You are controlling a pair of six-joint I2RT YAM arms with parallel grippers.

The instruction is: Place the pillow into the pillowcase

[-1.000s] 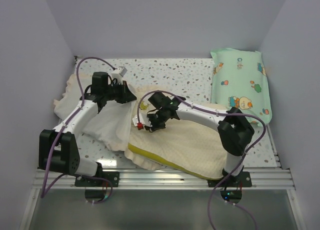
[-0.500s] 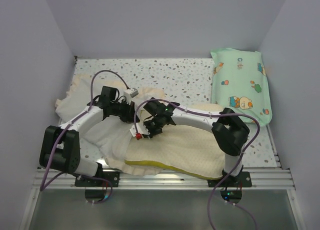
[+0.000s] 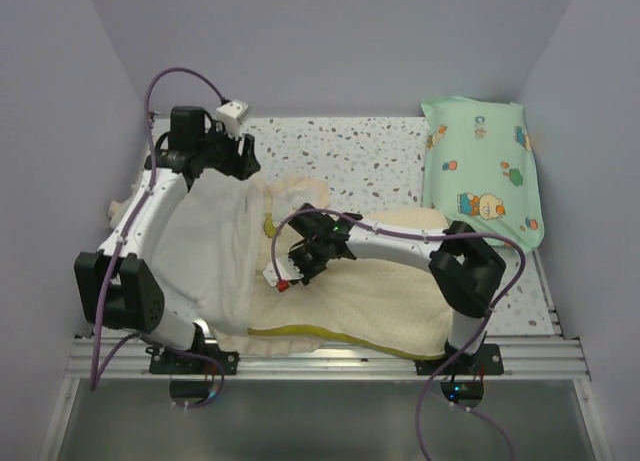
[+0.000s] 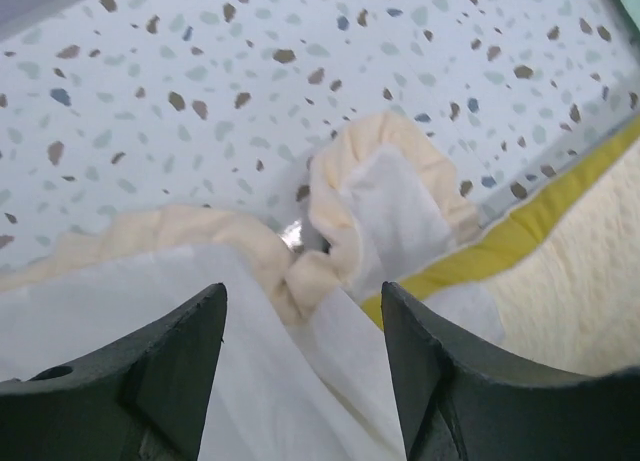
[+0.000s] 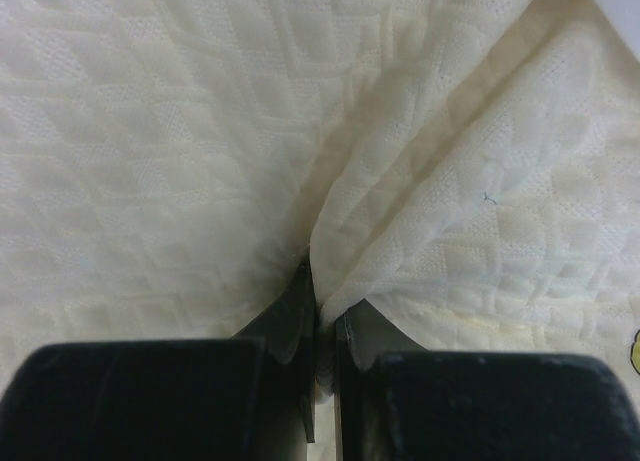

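Left gripper (image 4: 302, 296) first: jaws standing well apart, nothing between them, hanging over the far left of the speckled table (image 3: 350, 146), right above the ruffled trim (image 4: 340, 171) of the pillowcase (image 3: 200, 251). The case lies spread on the left side, pale face up. Now the right gripper (image 5: 322, 296): clamped tight on a raised fold of quilted cream fabric, and that's the pillow (image 3: 380, 301). It lies flat at the near right, its yellow edge (image 4: 540, 216) slipping under the case's cloth at the left end; how deep it goes I can't tell. The mint-green pillow (image 3: 480, 171) sits off at the far right.
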